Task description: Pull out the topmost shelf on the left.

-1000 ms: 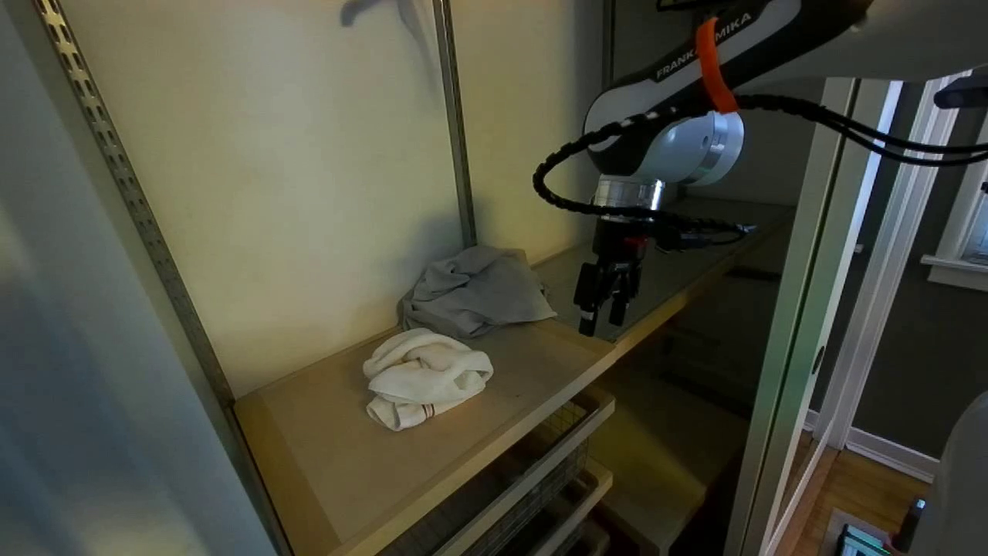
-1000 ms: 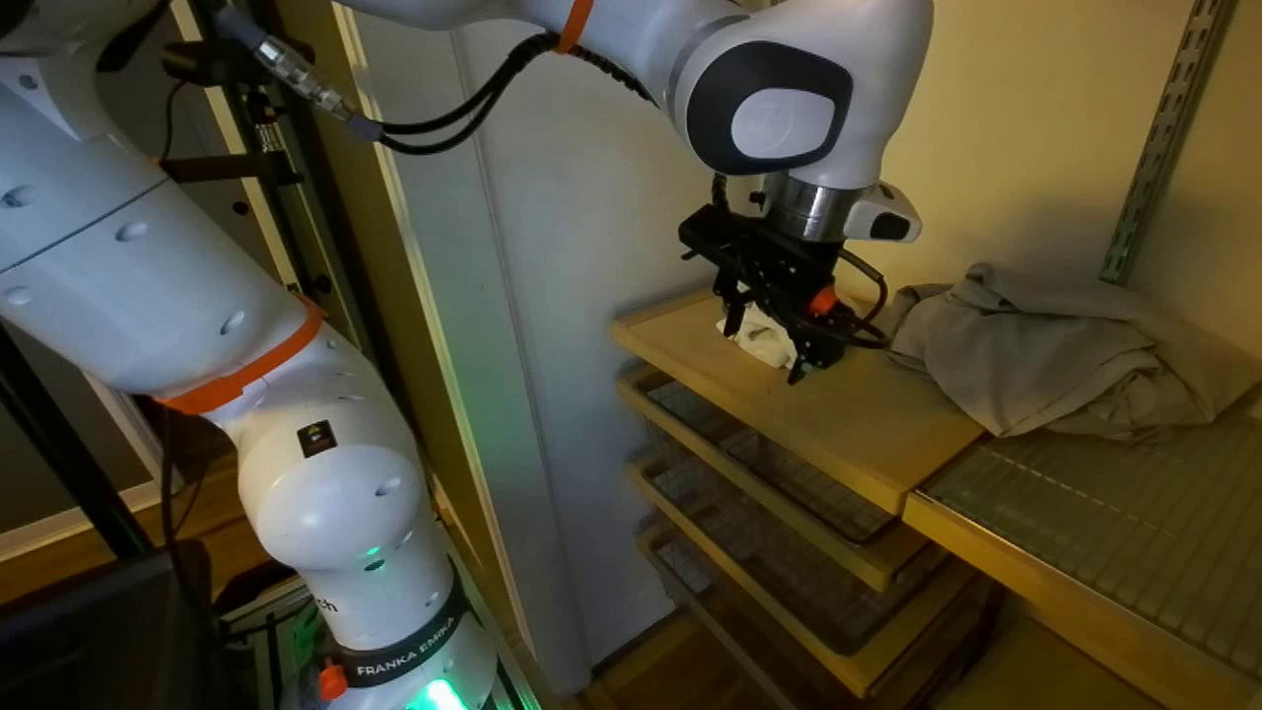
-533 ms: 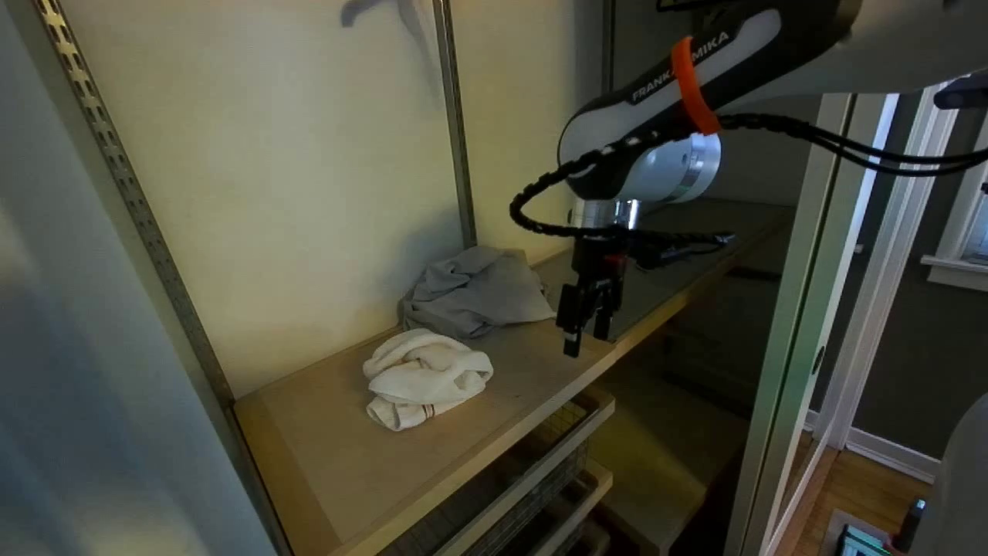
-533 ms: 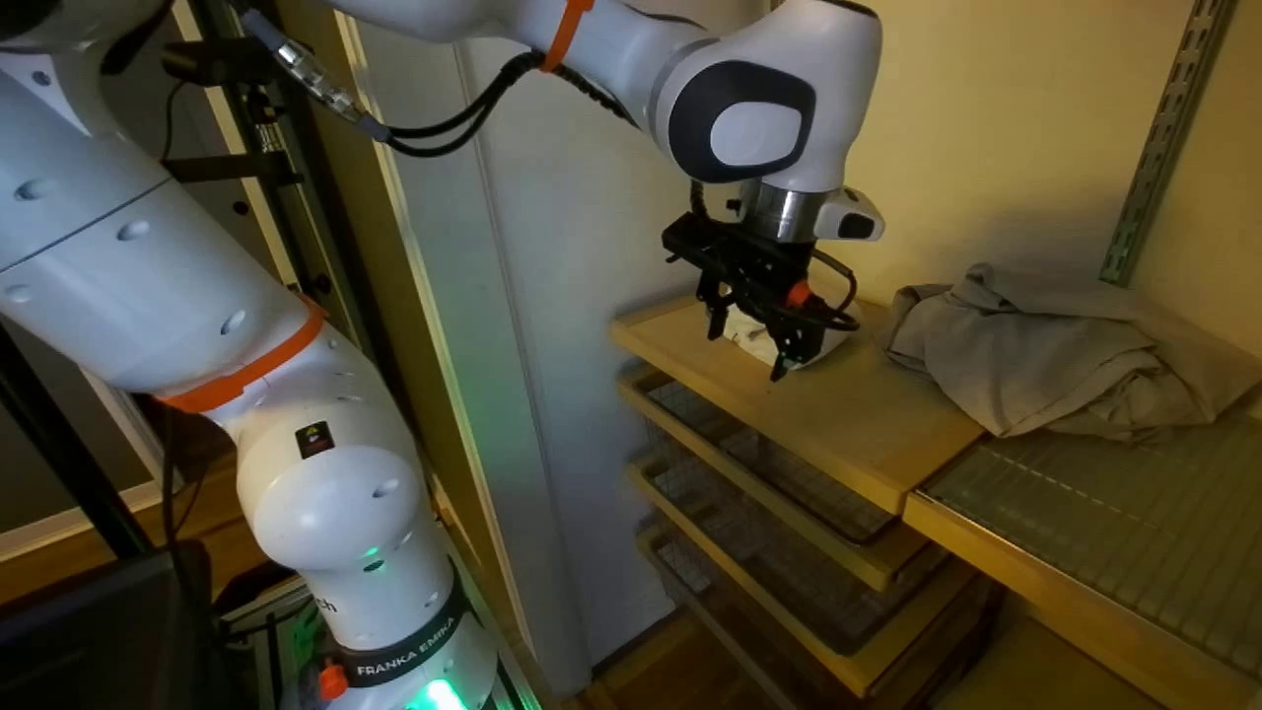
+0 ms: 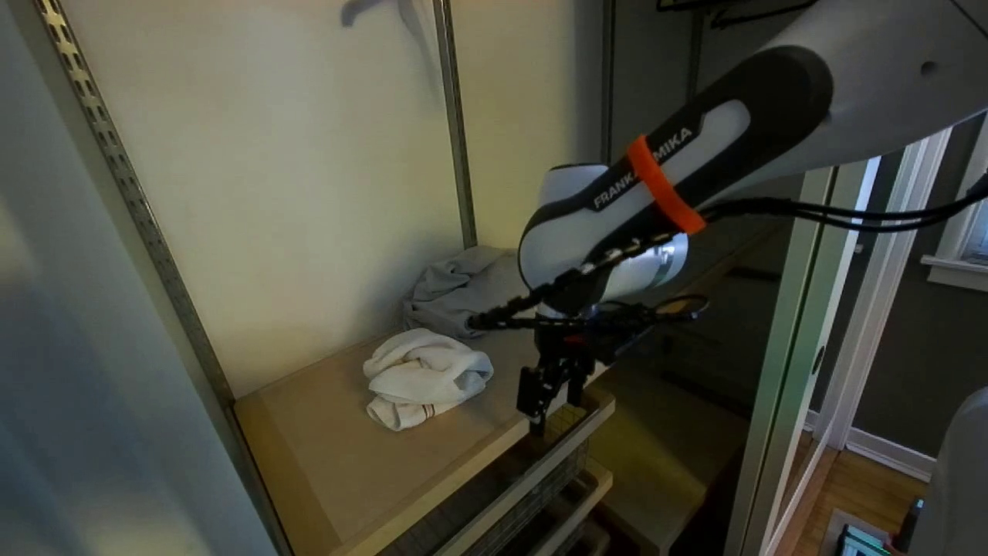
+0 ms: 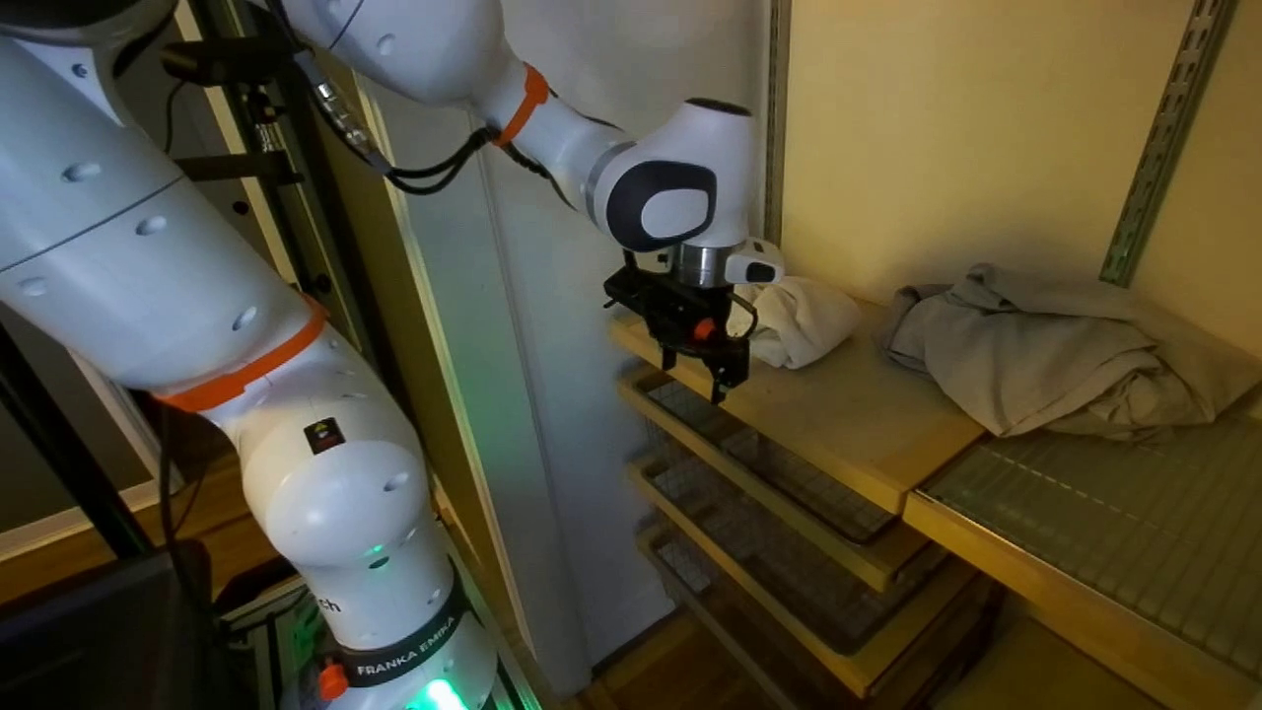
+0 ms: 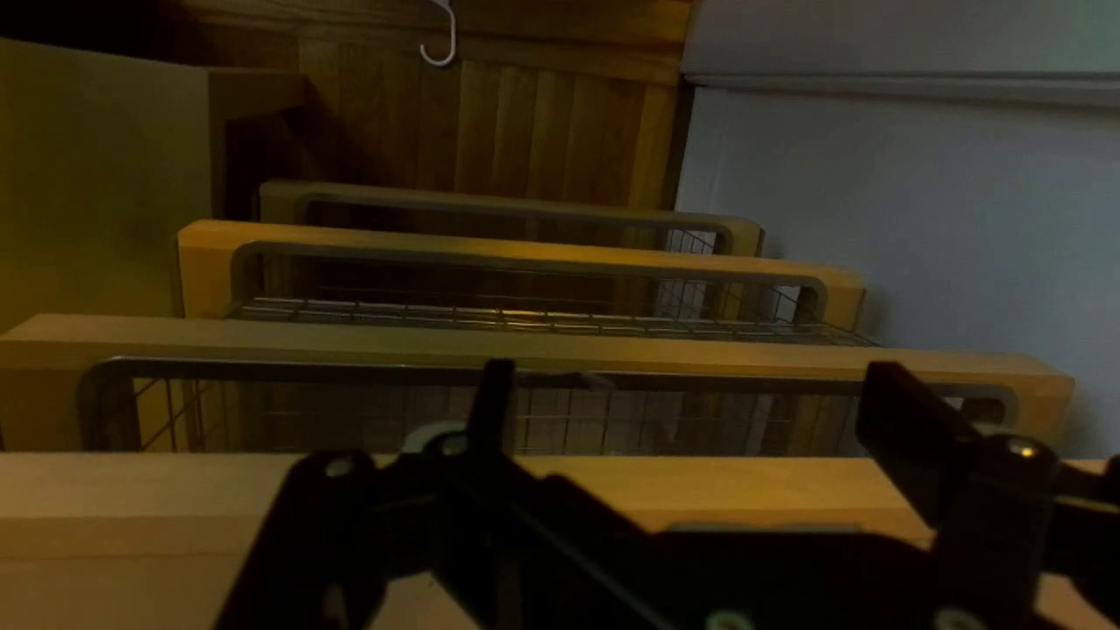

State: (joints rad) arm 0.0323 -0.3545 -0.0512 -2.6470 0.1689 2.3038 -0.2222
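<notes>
The topmost shelf point(image 5: 532, 479) is a shallow tray with a light wood front rail and dark wire bottom, directly under the tan board point(image 5: 324, 471). In an exterior view its rail point(image 6: 769, 491) stands out past the board's front edge. In the wrist view the rail point(image 7: 665, 348) runs across the middle, beyond the board's edge point(image 7: 700, 481). My gripper point(image 5: 556, 415) points down by the board's front edge, apparently above the tray; it also shows in an exterior view point(image 6: 693, 383). In the wrist view its fingers point(image 7: 689, 372) are wide apart with nothing gripped. Most of the tray's inside is hidden under the board.
A white towel point(image 5: 424, 378) and a grey cloth point(image 6: 1035, 345) lie on the shelving behind the gripper. Further wire trays point(image 6: 749, 572) stand below the top one. A pale wall panel point(image 7: 945, 227) borders the trays, and a glass-like shelf point(image 6: 1114, 513) adjoins the board.
The arm has lowered and moved from over the board out to its front edge, toward the white towel's end. The gripper stays open. The tray and cloths have not moved.
</notes>
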